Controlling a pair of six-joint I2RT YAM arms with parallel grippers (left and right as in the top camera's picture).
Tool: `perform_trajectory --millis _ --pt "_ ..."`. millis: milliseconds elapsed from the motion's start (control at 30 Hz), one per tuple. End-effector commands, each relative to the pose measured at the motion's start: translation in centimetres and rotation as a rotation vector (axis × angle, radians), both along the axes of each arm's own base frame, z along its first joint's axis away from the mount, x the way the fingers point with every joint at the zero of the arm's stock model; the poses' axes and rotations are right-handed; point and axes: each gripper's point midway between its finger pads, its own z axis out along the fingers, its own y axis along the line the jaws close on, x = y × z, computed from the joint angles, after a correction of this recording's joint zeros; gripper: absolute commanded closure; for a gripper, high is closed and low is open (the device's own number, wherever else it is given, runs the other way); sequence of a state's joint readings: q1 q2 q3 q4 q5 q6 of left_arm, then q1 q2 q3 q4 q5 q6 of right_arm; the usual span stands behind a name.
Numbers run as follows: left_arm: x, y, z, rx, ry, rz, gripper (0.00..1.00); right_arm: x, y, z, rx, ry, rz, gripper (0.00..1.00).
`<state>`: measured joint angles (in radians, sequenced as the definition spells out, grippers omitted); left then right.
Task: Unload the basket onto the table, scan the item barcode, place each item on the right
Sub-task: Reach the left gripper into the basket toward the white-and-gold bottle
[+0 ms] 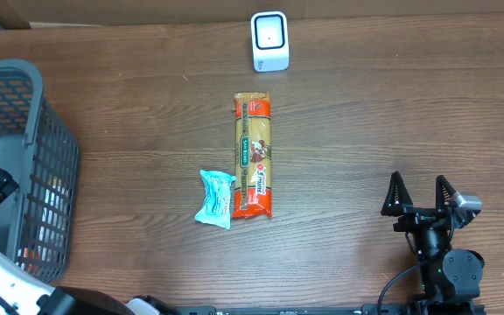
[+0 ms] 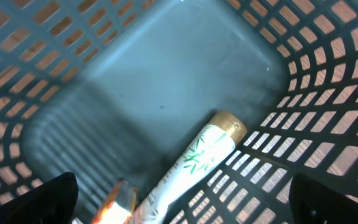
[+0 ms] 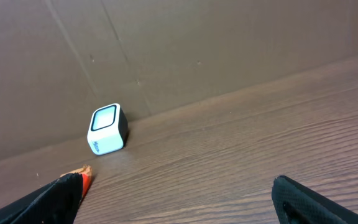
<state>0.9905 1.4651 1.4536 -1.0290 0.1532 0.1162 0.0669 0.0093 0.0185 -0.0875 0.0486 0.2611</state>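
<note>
Left claw (image 2: 182, 182) open inside basket (image 1: 24, 79) at left edge of worktop (image 1: 366, 105), above a tube (image 2: 197, 155). Right claw (image 1: 419, 179) open, empty, near front-right corner. Scanner (image 1: 269, 40) at far edge.

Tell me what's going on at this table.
The left hand hangs open inside the grey plastic mesh basket, above a white tube with a gold cap, gripping nothing. The right hand hovers open and empty over the wooden table. A long orange pasta packet and a small teal packet lie mid-table; the white cube scanner stands at the far edge.
</note>
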Motion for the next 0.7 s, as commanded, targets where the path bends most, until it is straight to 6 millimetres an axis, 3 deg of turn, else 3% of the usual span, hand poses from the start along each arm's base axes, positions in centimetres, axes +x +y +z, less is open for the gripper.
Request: perform_trajectory --millis 0,200,467,667 --pt "0.6 -0.6 -4.0 -0.070 0.079 -0.135 0.00 0.0 0.1 -0.2 -0.003 -0.001 0.005 0.00" --pt "0.8 -0.2 -7.9 -0.169 0.142 -0.142 0.00 0.0 0.1 -0.2 -0.003 -0.001 0.005 0.00" --pt "1.1 0.0 -9.9 -0.190 0.179 -0.202 0.00 0.0 0.1 -0.2 -0.003 -0.001 0.005 0.00" --pt "0.9 -0.2 -13.1 -0.268 0.233 -0.238 0.03 0.0 0.1 -0.2 -0.003 -0.001 0.005 0.00"
